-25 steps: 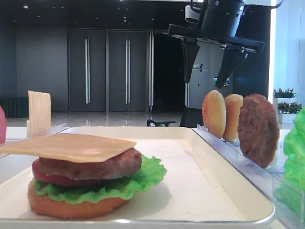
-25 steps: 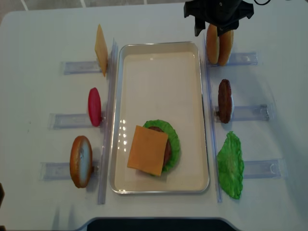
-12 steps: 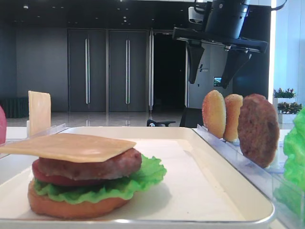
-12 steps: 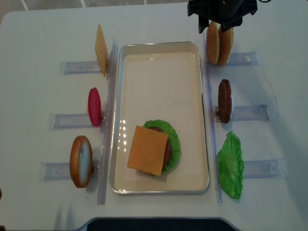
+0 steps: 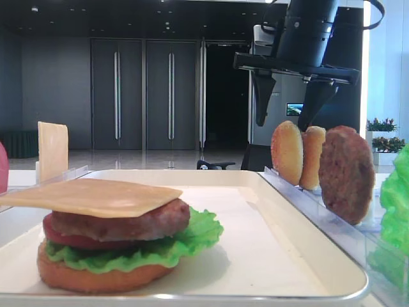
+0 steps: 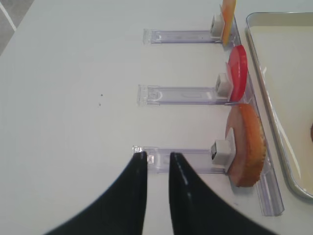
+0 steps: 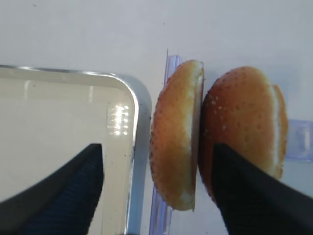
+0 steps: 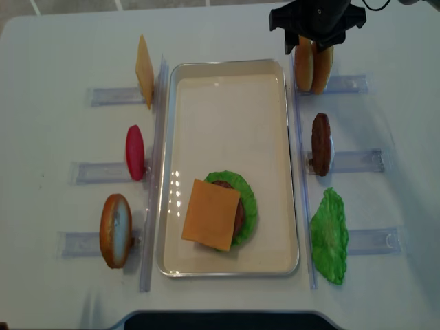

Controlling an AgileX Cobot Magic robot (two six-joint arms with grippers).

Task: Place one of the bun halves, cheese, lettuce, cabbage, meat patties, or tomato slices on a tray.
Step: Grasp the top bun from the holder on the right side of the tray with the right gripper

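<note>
Two bun halves stand on edge in a rack right of the white tray [image 8: 227, 63]. The paler, thinner one [image 8: 303, 63] [image 7: 176, 142] [image 5: 287, 152] is nearer the tray, and a larger, domed, more orange one [image 8: 322, 65] stands behind it. My right gripper [image 8: 314, 42] [image 7: 156, 147] [image 5: 281, 120] hangs open just above them. It straddles the thinner half without touching, and its right finger [image 7: 249, 196] is over the orange half. On the tray is a stack with cheese [image 8: 211, 214] on top, over a patty, tomato, lettuce [image 8: 250, 199] and a bun bottom [image 5: 96, 278]. My left gripper [image 6: 157, 156] has a narrow gap and holds nothing.
Clear racks flank the tray. On the left they hold an upright cheese slice [image 8: 144, 71], a tomato slice [image 8: 135, 152] and a bun half [image 8: 115, 230] [image 6: 247, 147]. On the right are a meat patty [image 8: 320, 143] and a lettuce leaf [image 8: 329, 236].
My right gripper has shifted a little to the right and come lower over the two bun halves, still open. Nothing on the tray or racks has moved.
</note>
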